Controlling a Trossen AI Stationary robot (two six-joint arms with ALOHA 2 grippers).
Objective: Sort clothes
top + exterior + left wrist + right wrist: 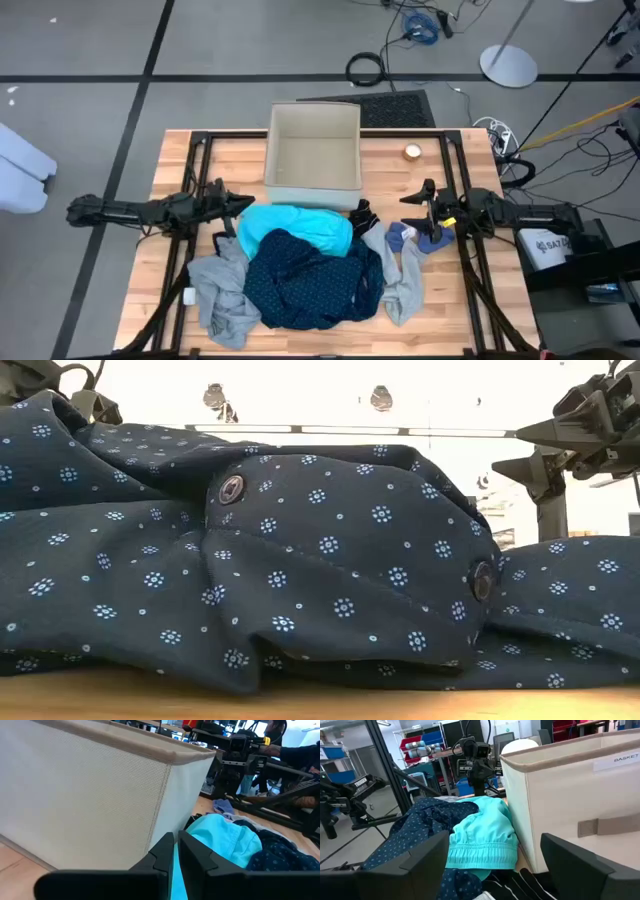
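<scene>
A pile of clothes lies on the table in front of the beige box [312, 184]: a turquoise garment [300, 228], a navy dotted one [315, 285] that fills the low view [300, 560], grey pieces [220, 292], striped black socks [362, 215] and small blue pieces [425, 238]. My left gripper [248, 205] comes in from the left and is shut above the turquoise garment's left edge. My right gripper [418, 210] stands open at the pile's right end, above the socks [520, 885] and touching nothing. My left gripper holds nothing between its two fingers; the turquoise cloth seen by them lies beyond. The fingers come in level from the table's left. The garment [225, 837] lies on the pile beside the box wall; layers cannot be told.
The box [90, 795] stands open at the table's far middle, close behind the pile. A small round object [412, 152] sits to its right. Black frame rails [200, 160] run along both sides of the table.
</scene>
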